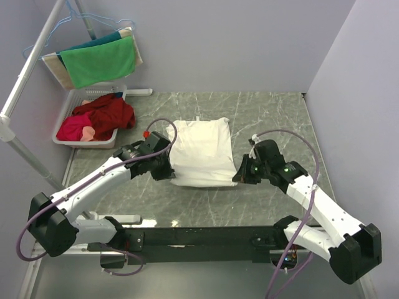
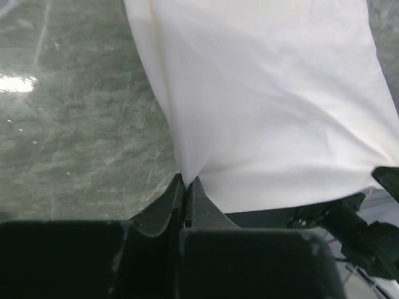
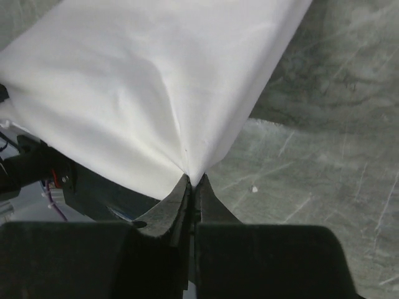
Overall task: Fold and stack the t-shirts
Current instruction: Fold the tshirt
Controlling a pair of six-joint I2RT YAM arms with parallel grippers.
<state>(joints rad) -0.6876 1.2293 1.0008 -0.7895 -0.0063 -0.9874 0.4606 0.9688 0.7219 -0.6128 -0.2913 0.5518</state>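
A white t-shirt [image 1: 201,151] lies as a plain white rectangle in the middle of the marble table, no print showing. My left gripper [image 1: 169,174] is shut on its near left corner, and the pinched cloth shows in the left wrist view [image 2: 186,177]. My right gripper [image 1: 237,177] is shut on its near right corner, also seen in the right wrist view [image 3: 192,180]. The near edge of the t-shirt [image 2: 268,106] is lifted off the table between the two grippers; the t-shirt [image 3: 149,87] hangs taut from the jaws.
A white basket [image 1: 70,106] with red and pink clothes [image 1: 100,117] stands at the back left. Green and teal cloths [image 1: 100,59] hang on a rack above it. A white pole [image 1: 25,81] leans at the left. Walls close in at back and right.
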